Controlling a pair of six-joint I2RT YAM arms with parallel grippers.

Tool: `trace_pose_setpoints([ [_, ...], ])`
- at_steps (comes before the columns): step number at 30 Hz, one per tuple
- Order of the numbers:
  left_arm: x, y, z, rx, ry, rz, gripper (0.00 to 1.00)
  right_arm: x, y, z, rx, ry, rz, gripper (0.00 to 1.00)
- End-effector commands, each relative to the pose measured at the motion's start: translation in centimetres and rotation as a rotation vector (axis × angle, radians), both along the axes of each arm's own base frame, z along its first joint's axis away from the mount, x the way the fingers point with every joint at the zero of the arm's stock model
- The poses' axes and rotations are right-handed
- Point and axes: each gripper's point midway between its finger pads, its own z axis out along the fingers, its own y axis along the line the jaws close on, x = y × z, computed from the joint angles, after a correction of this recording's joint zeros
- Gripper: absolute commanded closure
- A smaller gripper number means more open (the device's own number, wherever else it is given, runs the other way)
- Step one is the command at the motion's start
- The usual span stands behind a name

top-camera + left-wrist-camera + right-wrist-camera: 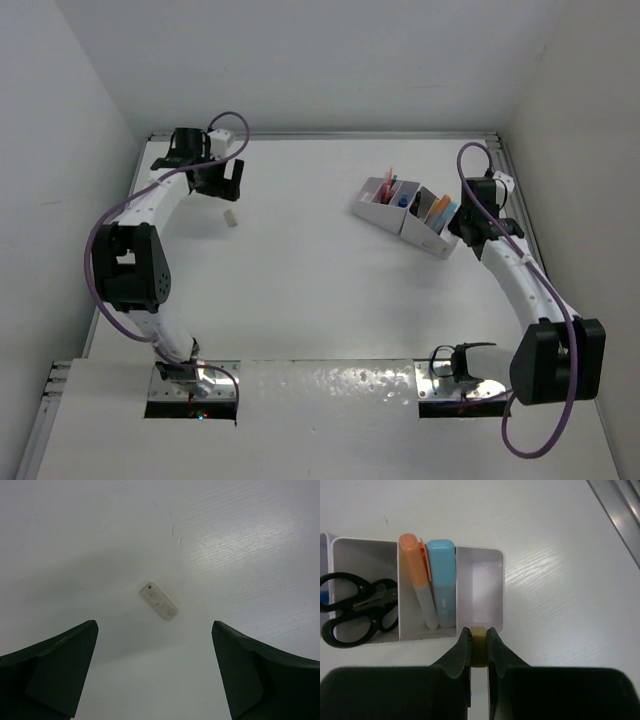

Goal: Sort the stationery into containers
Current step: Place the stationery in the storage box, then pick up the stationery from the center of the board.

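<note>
Right wrist view: I find the right gripper (479,630) clamped on a small olive-yellow rubber eraser (479,647) at the near rim of the end compartment of the white plastic desk organizer (480,554), beside the one holding an orange marker (417,580) and a blue marker (442,580). I note the left gripper (154,626) has its jaws wide apart above a pale flat eraser (159,601) lying on the white table (250,540)

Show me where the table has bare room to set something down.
Bare: the table's middle, between the white eraser by the left gripper and the organizer. The organizer's end compartment is empty. Crowded: the slots holding scissors and markers, with the right gripper close.
</note>
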Motion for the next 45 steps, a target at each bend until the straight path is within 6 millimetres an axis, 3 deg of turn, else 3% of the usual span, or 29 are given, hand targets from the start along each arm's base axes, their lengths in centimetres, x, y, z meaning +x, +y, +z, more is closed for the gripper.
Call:
trace_pose_setpoints([
  [1,1.1,1.0,-1.1,0.017,-0.015,0.05,0.05,3.0,0.9,0.9,0.043,-0.07,0.055,1.0],
  [7,1.1,1.4,-4.3,0.035,0.076,0.061,0.13,3.2,-0.1,-1.9,0.044,-0.008,0.015,1.0],
  [14,0.9,1.6,-5.6,0.059,0.104,0.032,0.19,3.9,-0.7,-3.6,0.018,0.036,0.003,1.0],
  [18,0.4,1.8,-6.4,0.07,0.128,0.035,0.16,4.1,-0.6,-3.8,0.018,0.064,0.026,0.76],
  [19,0.4,1.8,-6.4,0.069,0.131,0.036,0.16,4.3,-0.6,-3.4,0.015,0.06,0.029,0.64],
  [24,0.1,1.6,-7.1,0.073,0.146,0.03,0.16,4.4,-0.5,-1.2,-0.021,0.031,0.07,0.46],
  [27,0.0,1.2,-8.3,0.07,0.178,0.021,0.24,4.1,-0.2,0.7,-0.046,-0.003,0.092,0.44],
  [32,-0.1,0.4,-10.5,0.06,0.237,0.029,0.5,3.1,1.2,3.0,-0.062,-0.054,0.133,0.43],
  [38,0.2,-0.1,-11.8,0.074,0.265,0.043,0.54,2.0,2.4,5.3,-0.07,-0.118,0.165,0.43],
  [40,0.1,-0.1,-12.2,0.083,0.271,0.045,0.63,1.6,2.8,5.5,-0.077,-0.122,0.178,0.43],
  [45,-0.1,0.2,-12.9,0.108,0.27,0.034,0.75,0.7,2.8,6.8,-0.092,-0.164,0.177,0.43],
])
